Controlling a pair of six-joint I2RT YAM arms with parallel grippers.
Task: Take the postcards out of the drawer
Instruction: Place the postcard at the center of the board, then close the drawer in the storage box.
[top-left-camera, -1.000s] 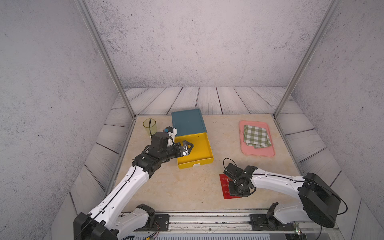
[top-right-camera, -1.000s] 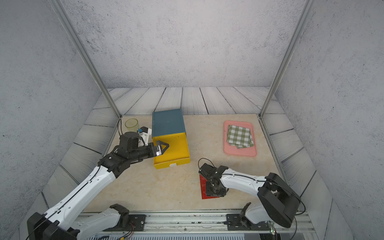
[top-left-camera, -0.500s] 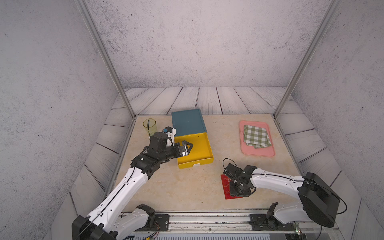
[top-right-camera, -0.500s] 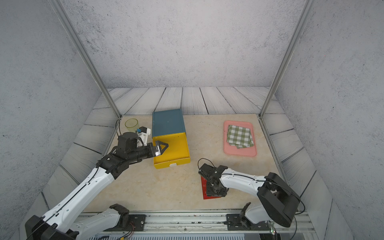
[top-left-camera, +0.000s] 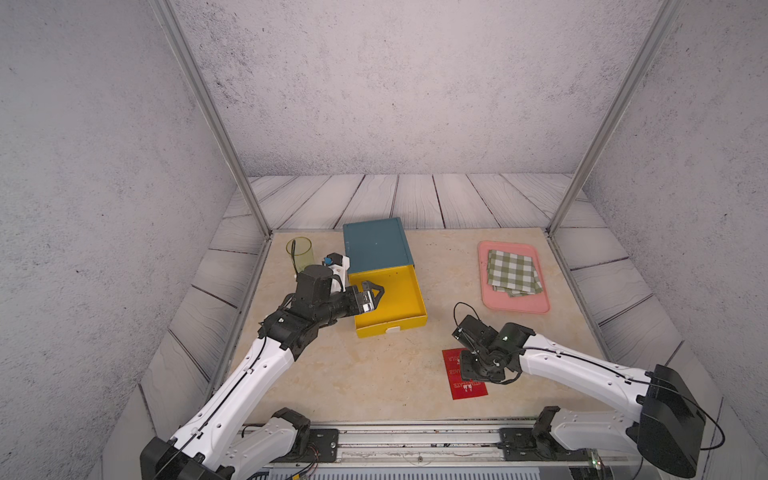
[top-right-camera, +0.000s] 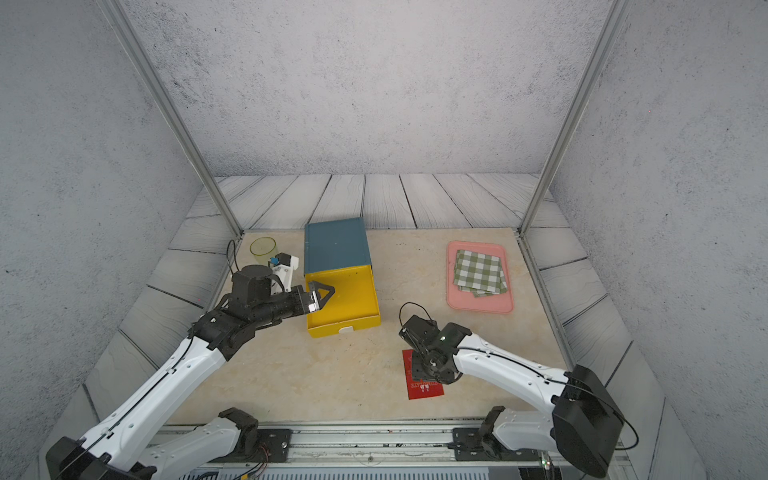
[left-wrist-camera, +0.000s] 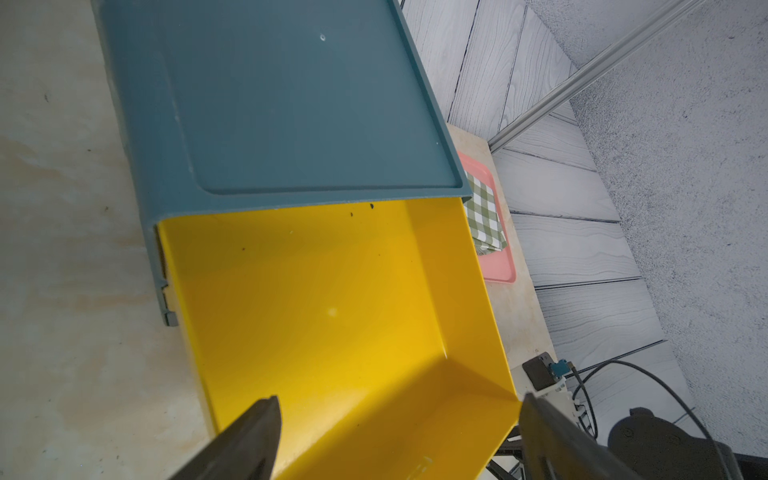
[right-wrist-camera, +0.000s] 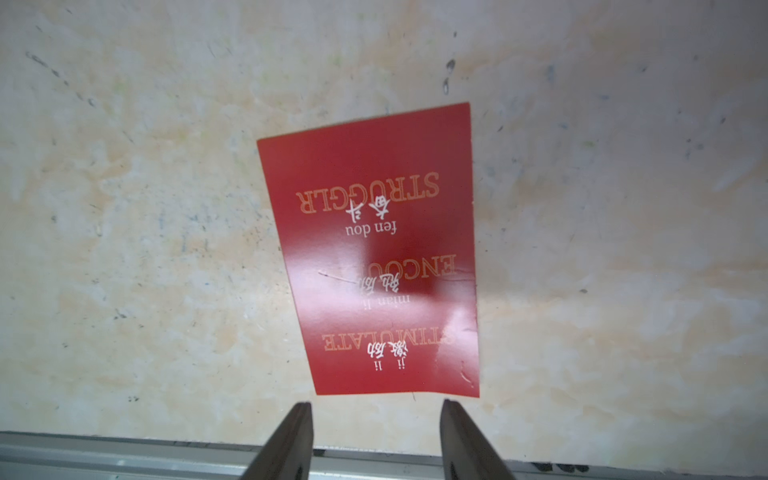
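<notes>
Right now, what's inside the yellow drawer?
The pulled-out part of the drawer shows only bare yellow floor, no cards. Its back end sits under the blue case, so that part is hidden. The postcards lie on the table.

Printed on red postcards (right-wrist-camera: 374, 249): STRUGGLR, fen dou; ENCOU…, cut by glare, mian li; STIMULATE, ji li.

The drawer (top-left-camera: 399, 299) stands pulled out frontward from its case (top-left-camera: 376, 243), a cup (top-left-camera: 299, 253) just left of the case. Well to the right a tray (top-left-camera: 515, 303) bears a cloth (top-left-camera: 513, 272) — the postcards (top-left-camera: 467, 390) lie on the table (top-left-camera: 374, 374), before the drawer and rightward.
</notes>
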